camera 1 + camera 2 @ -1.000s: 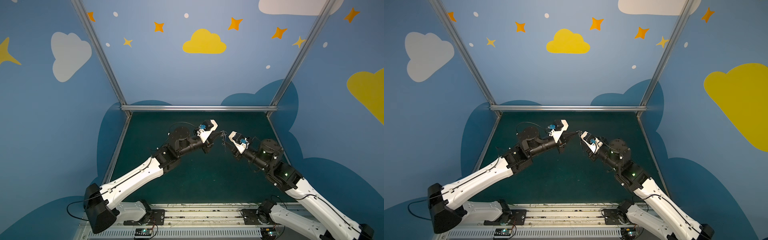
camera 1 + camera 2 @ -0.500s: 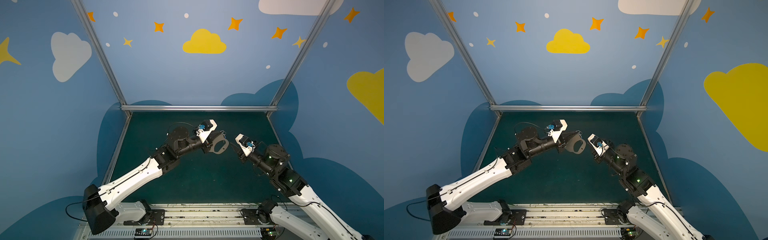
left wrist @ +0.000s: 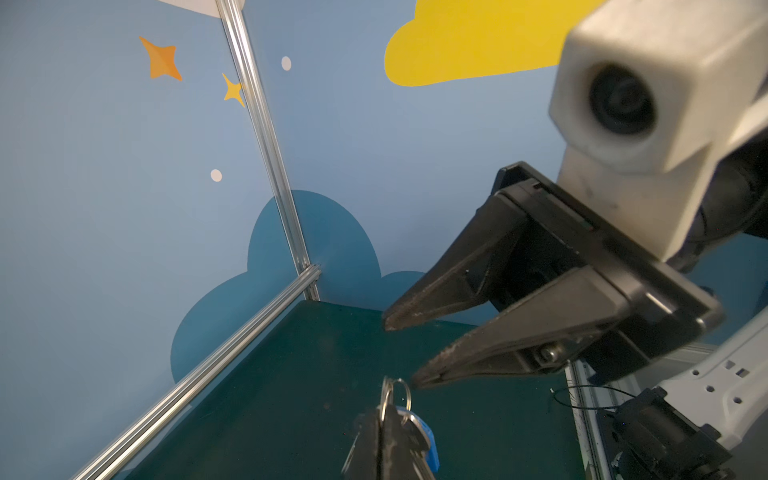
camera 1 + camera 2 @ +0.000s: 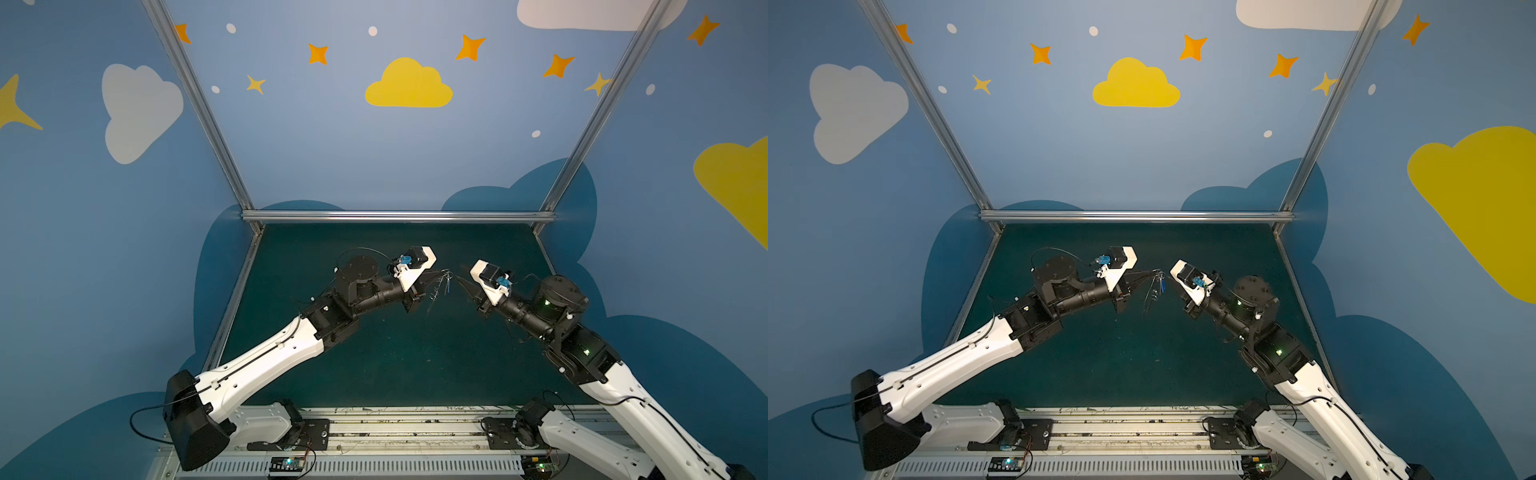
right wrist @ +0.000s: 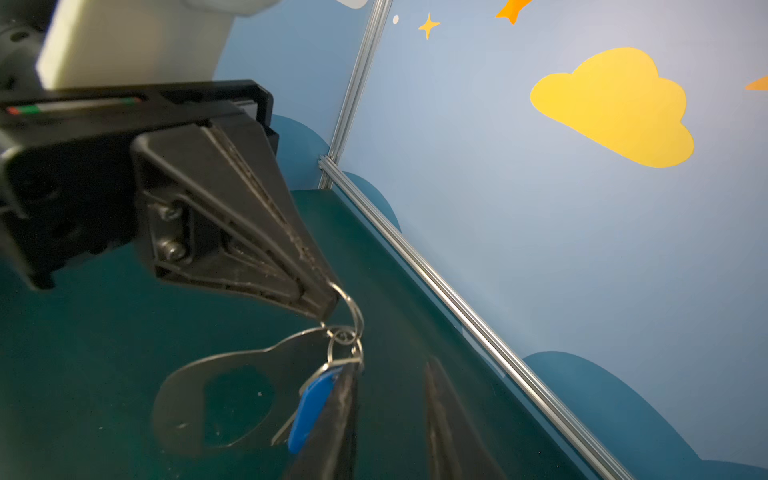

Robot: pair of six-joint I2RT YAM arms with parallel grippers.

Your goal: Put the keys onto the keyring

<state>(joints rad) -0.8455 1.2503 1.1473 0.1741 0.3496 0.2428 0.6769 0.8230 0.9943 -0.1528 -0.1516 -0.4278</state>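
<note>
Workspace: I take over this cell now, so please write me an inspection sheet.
Surface: dark green mat.
Job's things: keyring hangs in the air from a wire ring; keys with a blue tag dangle beside it.
Clutter: nothing seen.
Claws: left claw shut on the keyring's wire ring; right claw open, close to the keys.
Cables: black cable loops by the left arm's base, off the mat.
Surroundings: blue walls with clouds and stars; metal frame.

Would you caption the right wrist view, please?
Left end effector pinches a ring holding the grey plate and blue key.

Keys (image 5: 316, 397) just beside keyring (image 5: 178, 395), above table (image 4: 395, 353)
</note>
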